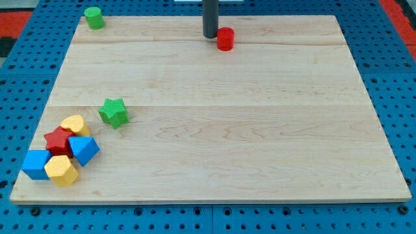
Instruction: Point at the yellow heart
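The yellow heart [75, 125] lies at the view's lower left, touching the top of a red star [58, 140]. My tip [210, 36] is at the view's top centre, far from the heart, just left of a red cylinder [225, 39] and touching or nearly touching it. The rod rises out of the view's top.
A cluster at the lower left holds the red star, a blue triangular block [84, 149], a blue cube [36, 164] and a yellow hexagon [62, 171]. A green star [114, 112] sits just upper right of the heart. A green cylinder [94, 17] stands at the top left corner.
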